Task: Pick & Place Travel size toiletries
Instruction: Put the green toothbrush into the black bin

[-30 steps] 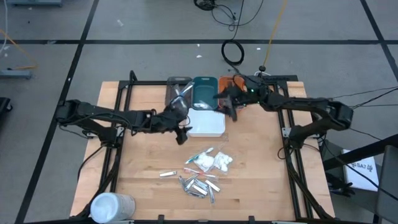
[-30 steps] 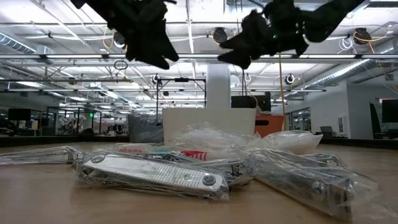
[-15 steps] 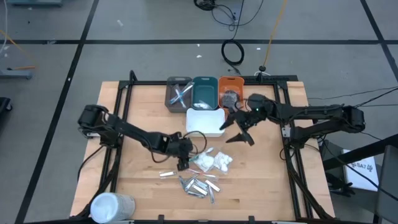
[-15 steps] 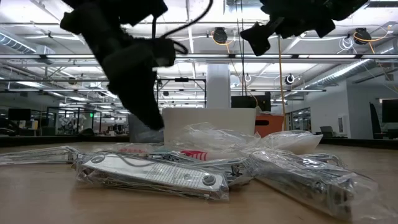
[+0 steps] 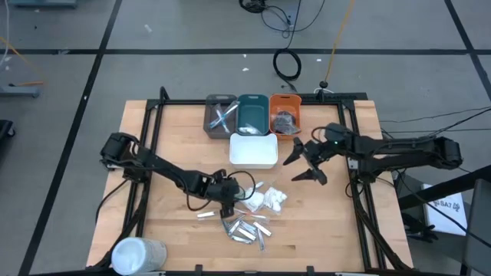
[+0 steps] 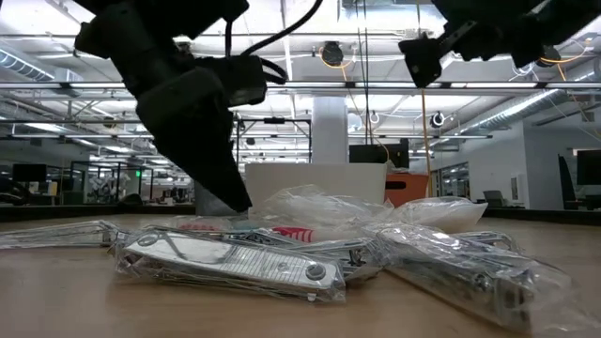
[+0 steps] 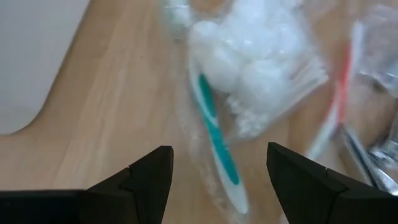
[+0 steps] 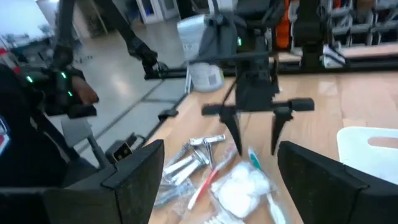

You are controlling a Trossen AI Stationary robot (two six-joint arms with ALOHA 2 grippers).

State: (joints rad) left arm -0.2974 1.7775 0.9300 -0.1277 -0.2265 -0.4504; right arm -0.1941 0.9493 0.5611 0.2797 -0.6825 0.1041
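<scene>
Pick step: left gripper (image 5: 227, 205) hangs over the toiletry pile (image 5: 249, 211) just in front of the white tray (image 5: 254, 150), fingers spread and empty, straddling a teal toothbrush (image 7: 217, 144) in crinkly clear wrap beside a soft white cotton packet (image 7: 249, 68). Next: lower, clench. Right gripper (image 5: 305, 161) waits right of the tray, fingers released.

I've brought the left gripper (image 5: 228, 205) from beside the trays at upper centre down to the toiletries pile (image 5: 252, 211) at lower centre, jaws spread. My right gripper (image 5: 305, 162) has pulled back from the orange tray (image 5: 285, 102) toward centre right.
</scene>
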